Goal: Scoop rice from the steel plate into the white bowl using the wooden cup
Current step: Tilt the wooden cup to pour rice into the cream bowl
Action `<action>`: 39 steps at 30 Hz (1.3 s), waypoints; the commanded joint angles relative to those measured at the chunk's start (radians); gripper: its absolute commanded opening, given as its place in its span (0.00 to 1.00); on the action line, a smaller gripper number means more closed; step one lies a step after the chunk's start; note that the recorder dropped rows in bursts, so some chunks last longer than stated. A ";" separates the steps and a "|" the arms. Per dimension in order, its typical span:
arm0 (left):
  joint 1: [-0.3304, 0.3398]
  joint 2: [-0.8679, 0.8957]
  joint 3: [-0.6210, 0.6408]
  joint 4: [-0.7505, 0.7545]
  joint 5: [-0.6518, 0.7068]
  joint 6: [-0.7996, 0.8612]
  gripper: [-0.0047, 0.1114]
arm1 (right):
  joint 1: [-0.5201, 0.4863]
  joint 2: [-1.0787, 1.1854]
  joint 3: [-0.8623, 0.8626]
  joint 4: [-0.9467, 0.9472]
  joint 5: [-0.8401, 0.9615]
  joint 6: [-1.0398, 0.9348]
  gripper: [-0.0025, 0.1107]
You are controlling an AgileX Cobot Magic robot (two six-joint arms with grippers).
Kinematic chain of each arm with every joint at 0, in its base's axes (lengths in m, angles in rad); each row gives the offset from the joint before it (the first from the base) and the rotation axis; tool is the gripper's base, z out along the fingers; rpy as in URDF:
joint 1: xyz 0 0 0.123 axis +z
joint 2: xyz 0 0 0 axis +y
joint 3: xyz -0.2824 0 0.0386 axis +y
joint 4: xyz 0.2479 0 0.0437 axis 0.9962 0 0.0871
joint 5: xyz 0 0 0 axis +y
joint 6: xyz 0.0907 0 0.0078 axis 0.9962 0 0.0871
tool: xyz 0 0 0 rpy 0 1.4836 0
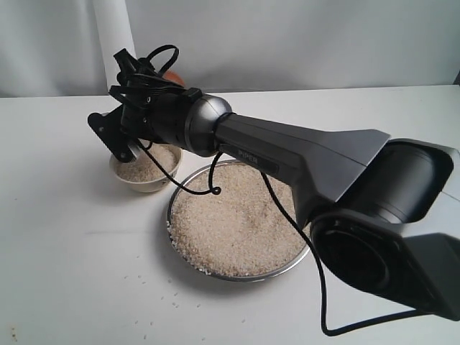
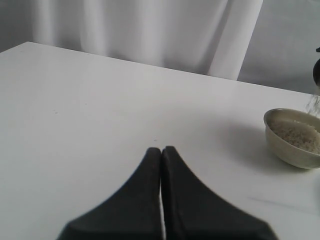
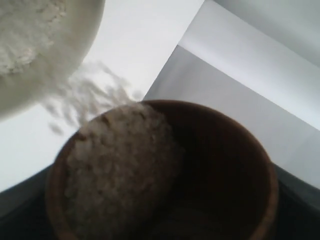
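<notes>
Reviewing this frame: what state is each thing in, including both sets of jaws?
wooden cup: tilted, rice spilling over its lip.
white bowl: upright, partly filled with rice.
steel plate: flat on the table, covered in rice.
left gripper: jaws shut, holding nothing.
right gripper: jaws clamped on the wooden cup, above the white bowl.

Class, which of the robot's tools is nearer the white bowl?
Right. The right tool tips the wooden cup above the white bowl, rice spilling into it; the left tool, shut, sits apart from the bowl over bare table.
</notes>
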 commanded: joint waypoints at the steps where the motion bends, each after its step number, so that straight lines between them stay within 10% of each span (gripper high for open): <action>1: -0.001 0.008 0.001 -0.004 -0.006 -0.002 0.04 | 0.000 -0.010 -0.003 -0.048 -0.006 -0.038 0.02; 39: -0.001 0.008 0.001 -0.004 -0.006 -0.002 0.04 | 0.039 0.026 -0.003 -0.181 -0.024 -0.227 0.02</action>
